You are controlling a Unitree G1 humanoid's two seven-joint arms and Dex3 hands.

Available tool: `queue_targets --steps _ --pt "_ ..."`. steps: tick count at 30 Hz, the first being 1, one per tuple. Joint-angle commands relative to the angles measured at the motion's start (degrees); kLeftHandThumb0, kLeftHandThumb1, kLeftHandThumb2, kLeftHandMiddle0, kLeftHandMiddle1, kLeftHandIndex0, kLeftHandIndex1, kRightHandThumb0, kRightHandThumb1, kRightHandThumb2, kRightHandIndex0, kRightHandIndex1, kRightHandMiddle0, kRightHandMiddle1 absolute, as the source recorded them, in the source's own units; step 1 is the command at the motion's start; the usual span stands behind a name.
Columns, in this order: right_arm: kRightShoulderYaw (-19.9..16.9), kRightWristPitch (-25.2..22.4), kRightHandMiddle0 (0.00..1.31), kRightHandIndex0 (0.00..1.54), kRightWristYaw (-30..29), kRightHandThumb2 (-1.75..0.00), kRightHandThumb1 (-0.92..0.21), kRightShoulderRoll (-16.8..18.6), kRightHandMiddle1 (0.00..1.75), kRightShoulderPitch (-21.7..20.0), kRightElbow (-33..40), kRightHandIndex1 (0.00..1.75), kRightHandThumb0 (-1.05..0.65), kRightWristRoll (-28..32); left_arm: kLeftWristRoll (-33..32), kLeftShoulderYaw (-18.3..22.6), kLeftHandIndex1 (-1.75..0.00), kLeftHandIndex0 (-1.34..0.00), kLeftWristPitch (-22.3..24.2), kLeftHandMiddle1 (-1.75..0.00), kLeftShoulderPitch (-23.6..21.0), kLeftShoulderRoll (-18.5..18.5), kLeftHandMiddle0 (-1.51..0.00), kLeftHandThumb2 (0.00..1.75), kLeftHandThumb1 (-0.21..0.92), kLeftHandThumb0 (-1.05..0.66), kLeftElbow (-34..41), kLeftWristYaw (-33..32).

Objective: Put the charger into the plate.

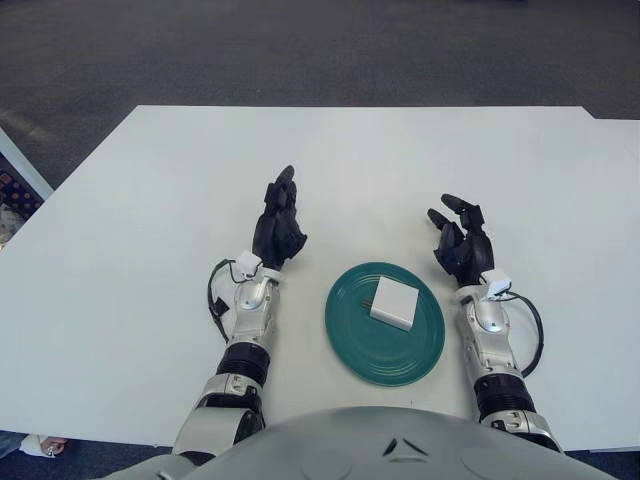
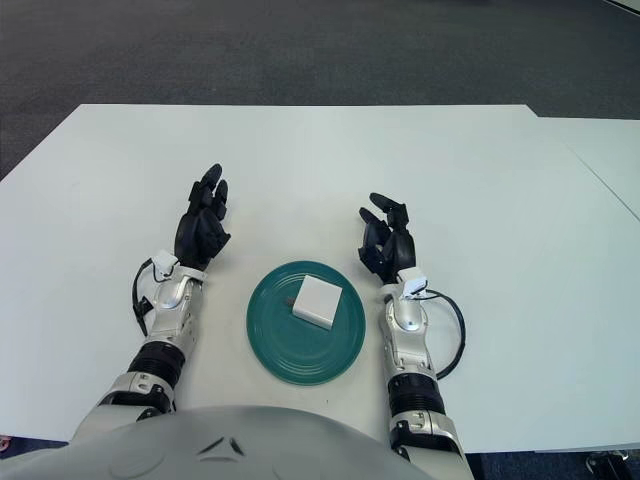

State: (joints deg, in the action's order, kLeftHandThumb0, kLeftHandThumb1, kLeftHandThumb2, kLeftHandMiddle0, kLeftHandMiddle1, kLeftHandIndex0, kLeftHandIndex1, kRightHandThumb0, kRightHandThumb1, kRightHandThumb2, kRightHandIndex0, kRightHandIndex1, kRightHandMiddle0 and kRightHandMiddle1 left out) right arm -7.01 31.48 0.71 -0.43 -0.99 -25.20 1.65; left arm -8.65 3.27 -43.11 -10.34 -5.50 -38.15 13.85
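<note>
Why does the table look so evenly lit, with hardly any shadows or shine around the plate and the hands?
Left eye view: soft light, only faint shadows under the plate and both hands, left hand, right hand; no glare on the table. Right eye view: the same, and the white charger stays crisp against the plate.

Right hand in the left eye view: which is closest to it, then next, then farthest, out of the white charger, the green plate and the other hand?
From the right hand:
1. Green plate, its rim just beside the wrist, toward the middle.
2. White charger, lying in the plate, a little farther in.
3. Left hand, farthest, beyond the plate on the left, fingers spread.
</note>
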Motion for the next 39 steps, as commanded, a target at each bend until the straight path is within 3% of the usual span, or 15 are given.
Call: queue_targets --steps 1,8,18,24,39 --pt "-0.4 3.1 0.00 0.25 -0.9 -0.87 -0.92 0.0 0.70 7.9 -8.6 0.06 -0.72 -1.2 -0.4 2.4 -0.57 0.00 -3.9 -0.02 9.4 1.8 -0.19 0.98 0.92 -1.01 -10.0 0.8" --pt "-0.6 8.6 0.00 0.11 -2.6 -0.89 -0.92 -0.2 0.46 7.7 -10.6 0.01 -0.77 -2.5 -1.1 2.1 -0.50 0.00 -6.9 0.00 12.3 1.0 -0.15 1.00 0.92 -0.99 -7.4 3.2" --pt "0.4 21.9 0.00 0.00 -4.6 -0.92 -0.92 -0.5 0.15 5.9 -16.5 0.00 -0.86 -4.9 3.6 -1.3 -0.28 0.00 -9.6 0.00 14.7 1.5 -0.02 1.05 0.92 -1.01 -4.3 2.9" --pt "1.6 23.4 0.00 0.00 -4.6 -1.00 -0.92 -2.1 0.02 6.4 -17.1 0.00 -0.91 -6.3 8.7 -2.1 -0.22 0.00 -10.0 0.00 13.3 2.0 0.00 1.08 0.92 -1.04 -5.5 -1.3" --pt "2.4 27.0 0.00 0.00 -3.5 -1.13 -0.92 -3.4 0.00 5.0 -20.6 0.00 -0.90 -4.8 11.0 -3.0 -0.10 0.00 -8.2 0.00 16.3 1.0 0.00 1.08 0.92 -1.05 0.3 -4.7"
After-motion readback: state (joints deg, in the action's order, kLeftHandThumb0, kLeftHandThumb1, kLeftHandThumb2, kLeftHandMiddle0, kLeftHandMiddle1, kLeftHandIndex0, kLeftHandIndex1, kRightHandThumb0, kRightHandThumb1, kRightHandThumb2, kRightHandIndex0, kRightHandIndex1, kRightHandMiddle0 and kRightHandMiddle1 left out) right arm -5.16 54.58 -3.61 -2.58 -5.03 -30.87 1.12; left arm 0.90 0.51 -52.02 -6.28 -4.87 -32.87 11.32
